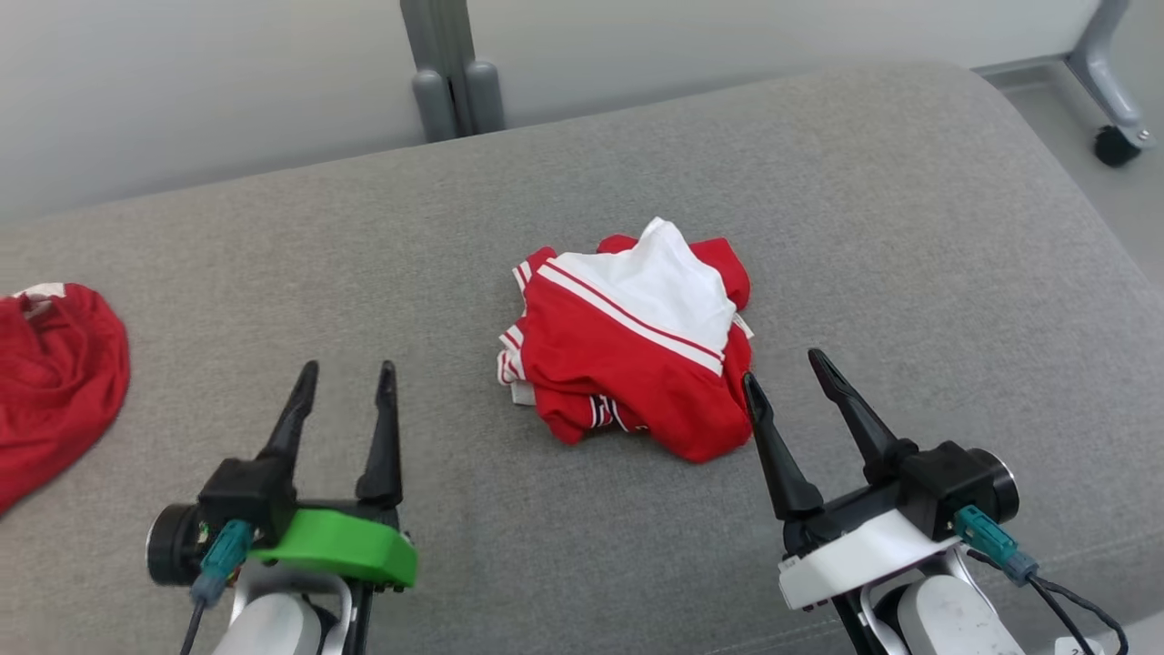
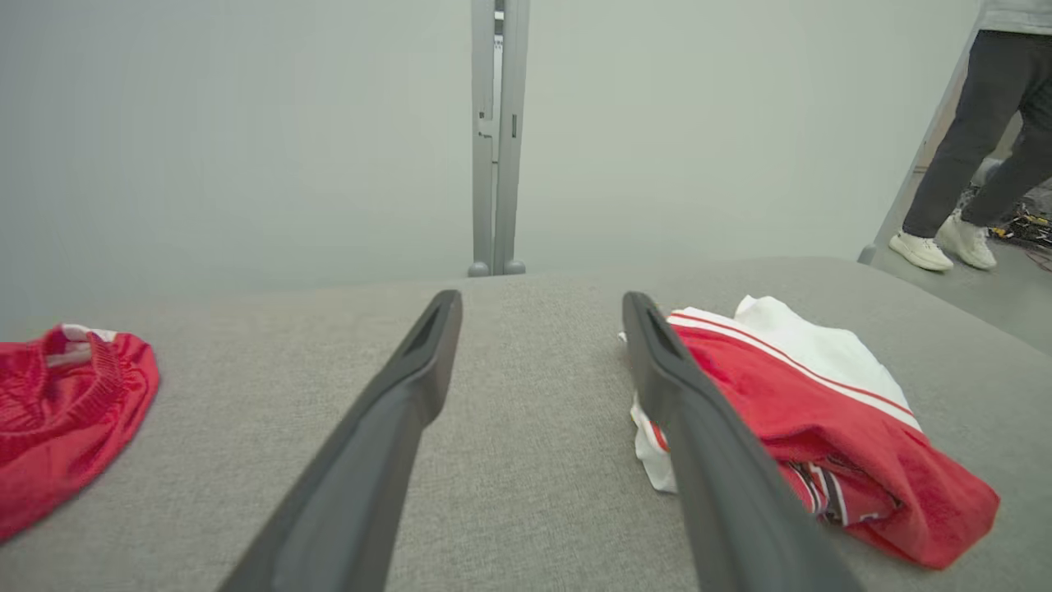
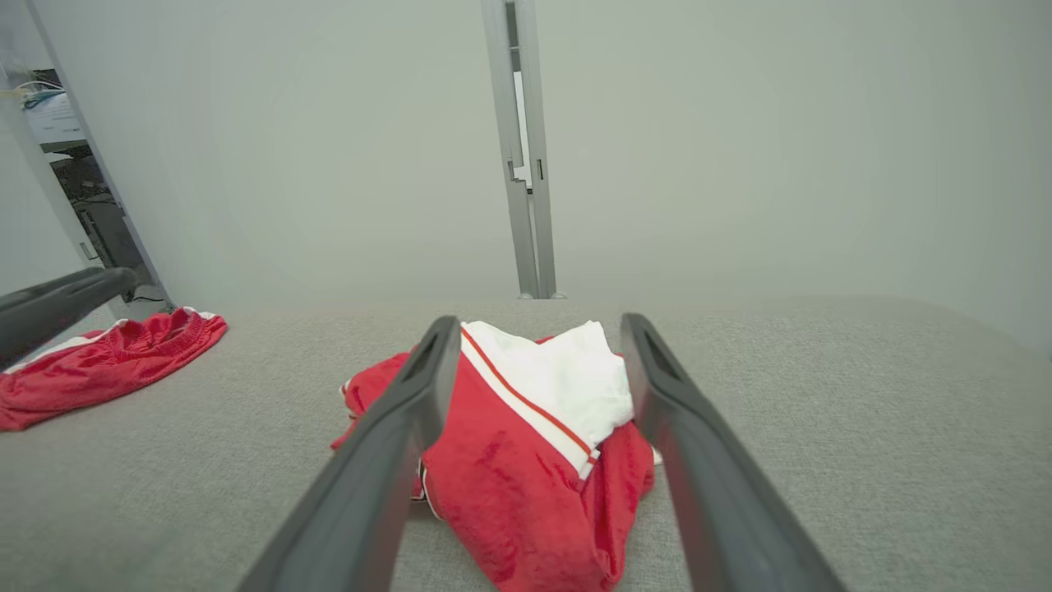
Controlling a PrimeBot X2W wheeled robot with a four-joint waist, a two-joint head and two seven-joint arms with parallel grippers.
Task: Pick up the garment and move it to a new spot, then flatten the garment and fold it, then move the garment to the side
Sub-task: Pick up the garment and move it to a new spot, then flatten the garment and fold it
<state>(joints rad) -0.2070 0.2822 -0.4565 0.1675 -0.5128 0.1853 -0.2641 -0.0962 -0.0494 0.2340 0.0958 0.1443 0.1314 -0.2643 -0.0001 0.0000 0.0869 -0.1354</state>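
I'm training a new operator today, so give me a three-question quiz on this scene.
1. True or false: the left hand grips the striped garment.
2. Where does the plain red cloth lie? A: far to the robot's left. B: on top of the striped garment. C: on the floor.
3. Fill in: both hands stand ____.

Key: 1 false, the striped garment lies unheld on the cushion. 2 A. 3 open, the left hand and the right hand alike.
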